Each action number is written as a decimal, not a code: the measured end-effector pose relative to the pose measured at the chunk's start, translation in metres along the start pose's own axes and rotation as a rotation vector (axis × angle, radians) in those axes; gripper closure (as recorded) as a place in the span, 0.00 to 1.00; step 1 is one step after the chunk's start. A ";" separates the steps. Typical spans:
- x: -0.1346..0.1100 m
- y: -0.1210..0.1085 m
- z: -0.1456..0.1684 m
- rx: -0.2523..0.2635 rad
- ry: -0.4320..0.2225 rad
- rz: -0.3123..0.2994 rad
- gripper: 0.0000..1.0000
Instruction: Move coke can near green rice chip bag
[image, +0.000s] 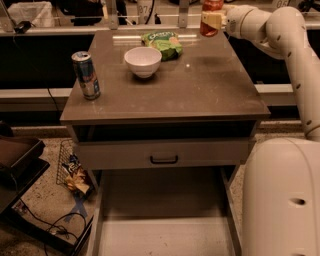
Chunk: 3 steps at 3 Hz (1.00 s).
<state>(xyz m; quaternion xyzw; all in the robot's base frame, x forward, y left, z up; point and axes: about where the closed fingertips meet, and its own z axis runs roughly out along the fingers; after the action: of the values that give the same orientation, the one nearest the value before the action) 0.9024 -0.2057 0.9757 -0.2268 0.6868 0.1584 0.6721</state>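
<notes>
The coke can is a red can held in my gripper, lifted above the far right part of the brown table. The gripper is shut on the can from the right side, and its fingers cover the can's middle. The green rice chip bag lies at the table's far edge, left of the can and just behind the white bowl. The can is roughly a bag's width to the right of the bag and higher up.
A taller blue-and-silver can stands near the table's left edge. A drawer with a dark handle sits under the tabletop. My white arm runs down the right side. A dark bin and cables lie on the floor at left.
</notes>
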 end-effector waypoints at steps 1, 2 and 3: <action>0.027 -0.020 0.023 0.052 0.033 0.050 1.00; 0.052 -0.023 0.036 0.062 0.068 0.088 1.00; 0.087 -0.024 0.042 0.063 0.124 0.140 1.00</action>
<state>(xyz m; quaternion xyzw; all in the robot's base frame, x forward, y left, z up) 0.9516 -0.2122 0.8896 -0.1664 0.7460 0.1691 0.6222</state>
